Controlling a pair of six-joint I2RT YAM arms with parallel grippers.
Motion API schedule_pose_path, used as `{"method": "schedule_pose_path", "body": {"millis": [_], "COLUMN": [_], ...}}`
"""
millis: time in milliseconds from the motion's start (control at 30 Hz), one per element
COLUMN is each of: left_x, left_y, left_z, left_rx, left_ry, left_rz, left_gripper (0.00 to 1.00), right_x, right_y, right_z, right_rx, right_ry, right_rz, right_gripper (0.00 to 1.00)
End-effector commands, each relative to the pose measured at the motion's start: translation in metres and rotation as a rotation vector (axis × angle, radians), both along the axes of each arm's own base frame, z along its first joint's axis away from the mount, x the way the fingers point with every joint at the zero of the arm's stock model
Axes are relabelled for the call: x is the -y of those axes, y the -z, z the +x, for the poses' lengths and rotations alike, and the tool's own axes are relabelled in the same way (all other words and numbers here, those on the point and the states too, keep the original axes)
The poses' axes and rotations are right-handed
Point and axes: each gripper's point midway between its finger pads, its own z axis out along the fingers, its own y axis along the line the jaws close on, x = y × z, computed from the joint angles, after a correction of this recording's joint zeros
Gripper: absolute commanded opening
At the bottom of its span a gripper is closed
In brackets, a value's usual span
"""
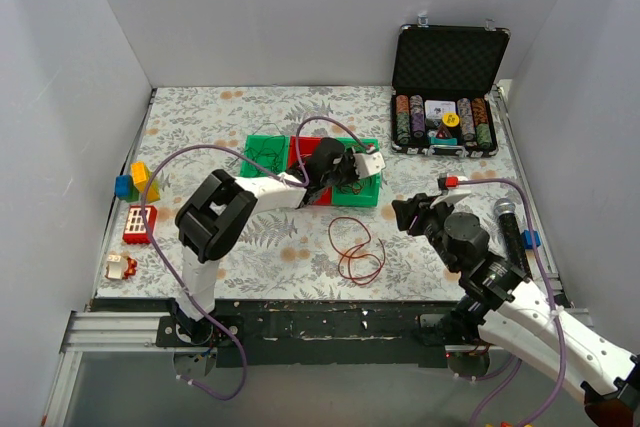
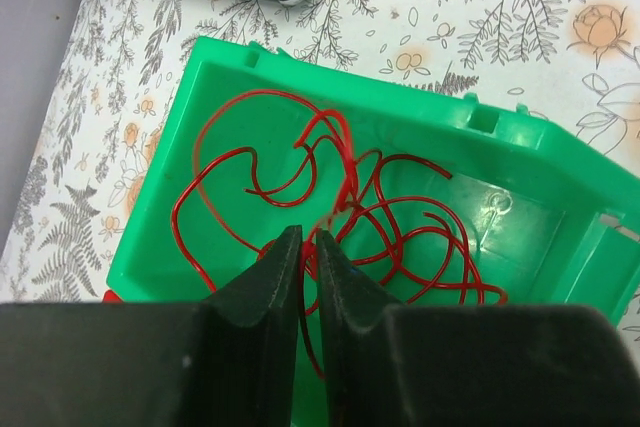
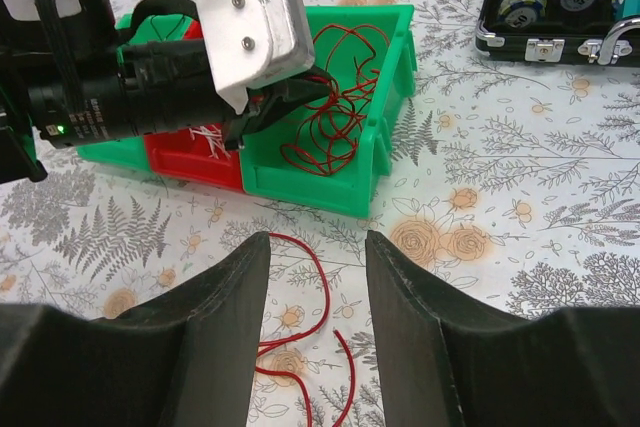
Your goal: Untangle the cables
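Note:
A loose loop of red and dark cable (image 1: 358,247) lies on the table in front of the bins. More red cable (image 2: 352,179) lies tangled in the right green bin (image 2: 520,162). My left gripper (image 2: 308,237) reaches down into that bin, its jaws nearly closed with a red strand pinched between them. In the right wrist view the left gripper (image 3: 290,97) sits over the bin's red tangle (image 3: 340,112). My right gripper (image 3: 316,247) is open and empty, well above the red cable on the table (image 3: 326,297). Whitish strands (image 3: 210,137) lie in the red bin (image 3: 190,162).
The row of bins, green (image 1: 265,154), red (image 1: 305,187) and green (image 1: 365,192), stands mid-table. An open case of poker chips (image 1: 445,87) is at the back right. A microphone (image 1: 508,227) lies at the right edge. Toy blocks (image 1: 135,182) and a red toy (image 1: 137,224) are at the left.

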Motion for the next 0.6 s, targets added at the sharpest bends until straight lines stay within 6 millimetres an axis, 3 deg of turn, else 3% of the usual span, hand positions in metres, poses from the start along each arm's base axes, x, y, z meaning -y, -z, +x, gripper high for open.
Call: {"method": "schedule_pose_path", "body": {"millis": [0, 67, 133, 233, 333, 467, 567], "left_x": [0.004, 0.004, 0.003, 0.002, -0.001, -0.008, -0.014], "left_y": [-0.031, -0.044, -0.059, -0.081, -0.103, -0.139, -0.166], "left_z": [-0.002, -0.007, -0.010, -0.016, -0.021, -0.034, -0.055], "left_rx": [0.009, 0.018, 0.031, 0.014, 0.009, -0.002, -0.015], "left_ry": [0.023, 0.033, 0.042, 0.042, 0.037, 0.043, 0.098], "left_rz": [-0.017, -0.035, -0.053, -0.090, -0.107, -0.146, -0.160], "left_gripper": [0.21, 0.42, 0.54, 0.65, 0.68, 0.72, 0.90], "right_x": [-0.001, -0.002, -0.004, -0.007, -0.012, -0.028, -0.044], "right_y": [-0.024, -0.025, -0.025, -0.025, -0.020, 0.005, 0.041], "right_z": [0.003, 0.003, 0.003, 0.004, 0.004, -0.003, -0.012], "right_rx": [0.027, 0.028, 0.025, 0.012, -0.012, -0.090, -0.186], "right_ry": [0.005, -0.001, -0.006, -0.018, -0.041, -0.131, -0.234], "right_rz": [0.044, 0.047, 0.046, 0.037, 0.013, -0.040, -0.092], "right_gripper": [0.51, 0.51, 0.52, 0.55, 0.65, 0.76, 0.80]}}
